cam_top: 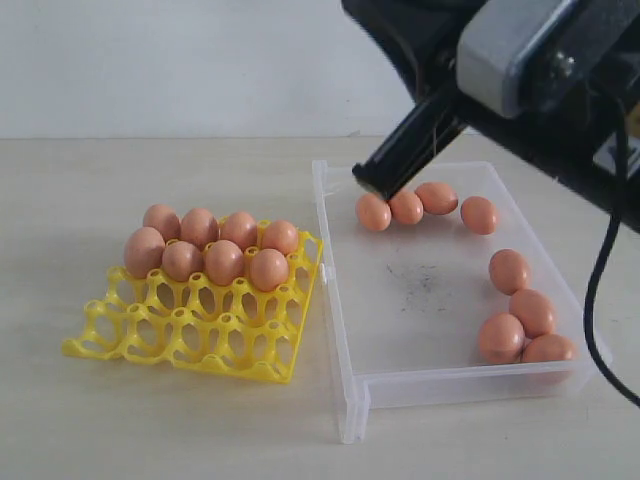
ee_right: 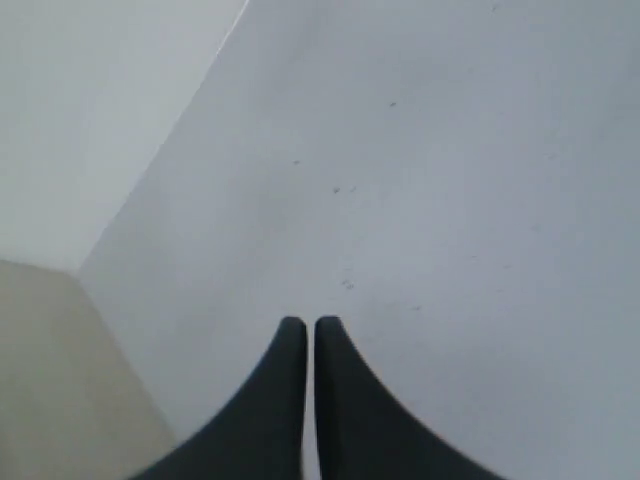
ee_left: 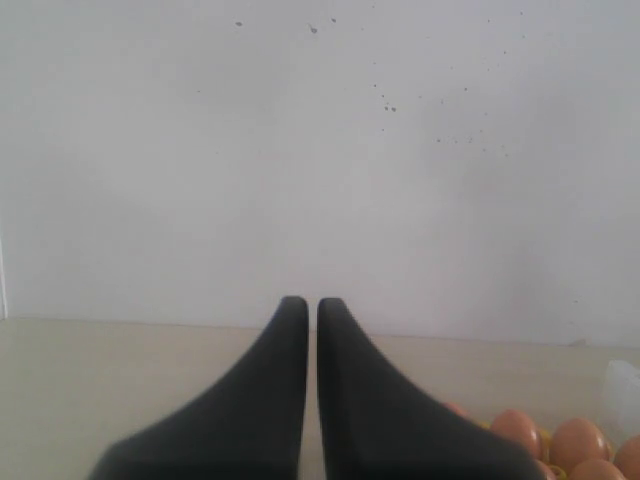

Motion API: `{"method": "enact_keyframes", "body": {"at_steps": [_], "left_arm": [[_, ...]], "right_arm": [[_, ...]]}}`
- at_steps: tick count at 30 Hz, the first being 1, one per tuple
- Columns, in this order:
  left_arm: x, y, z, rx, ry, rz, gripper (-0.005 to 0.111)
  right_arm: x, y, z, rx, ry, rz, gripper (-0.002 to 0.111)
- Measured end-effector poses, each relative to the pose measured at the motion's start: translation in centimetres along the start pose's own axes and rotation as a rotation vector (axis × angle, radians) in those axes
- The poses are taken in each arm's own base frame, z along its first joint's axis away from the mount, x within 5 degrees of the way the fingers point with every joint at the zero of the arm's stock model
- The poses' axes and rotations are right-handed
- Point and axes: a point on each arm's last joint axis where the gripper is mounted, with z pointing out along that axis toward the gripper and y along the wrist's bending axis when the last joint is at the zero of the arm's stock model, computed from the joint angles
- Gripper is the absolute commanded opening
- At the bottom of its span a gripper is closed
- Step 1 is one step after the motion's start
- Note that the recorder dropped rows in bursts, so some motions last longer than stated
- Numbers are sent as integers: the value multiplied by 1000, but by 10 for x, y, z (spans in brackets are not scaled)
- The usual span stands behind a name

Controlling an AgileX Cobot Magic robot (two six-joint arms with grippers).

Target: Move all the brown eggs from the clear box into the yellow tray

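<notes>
The yellow tray (cam_top: 170, 335) lies on the left of the table, and several brown eggs (cam_top: 223, 261) fill its two back rows. To its right is the clear box (cam_top: 420, 385), with several brown eggs along its back wall (cam_top: 406, 207) and several more along its right side (cam_top: 509, 271). My right gripper (cam_top: 372, 186) is held high above the table, shut and empty, pointing roughly level at the wall. The right wrist view shows the shut right gripper (ee_right: 309, 321) against a pale wall. My left gripper (ee_left: 312, 300) is shut and empty, with eggs (ee_left: 578, 443) low beside it.
The front two rows of tray cups (cam_top: 210, 345) hold nothing. The box's scuffed middle floor (cam_top: 425, 285) is bare. A black cable (cam_top: 598, 270) hangs off the right arm past the box's right side. A pale wall (cam_top: 200, 60) backs the table.
</notes>
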Motion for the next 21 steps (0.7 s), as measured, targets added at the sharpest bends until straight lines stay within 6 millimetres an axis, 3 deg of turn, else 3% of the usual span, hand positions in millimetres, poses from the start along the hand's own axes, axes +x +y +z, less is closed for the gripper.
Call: {"method": "enact_keyframes", "body": {"at_steps": [3, 6, 9, 11, 15, 19, 21], "left_arm": [[0, 0, 0, 0, 0, 0, 4], [0, 0, 0, 0, 0, 0, 4], [0, 0, 0, 0, 0, 0, 4], [0, 0, 0, 0, 0, 0, 4], [0, 0, 0, 0, 0, 0, 4], [0, 0, 0, 0, 0, 0, 4], [0, 0, 0, 0, 0, 0, 4]], "right_arm": [[0, -20, 8, 148, 87, -93, 0], [9, -49, 17, 301, 337, -93, 0], [32, -83, 20, 336, 676, 167, 0], [45, -91, 21, 272, 731, 285, 0], [69, -99, 22, 268, 788, 327, 0], [109, -88, 19, 171, 945, 122, 0], [129, -77, 13, 40, 1010, -80, 0]]}}
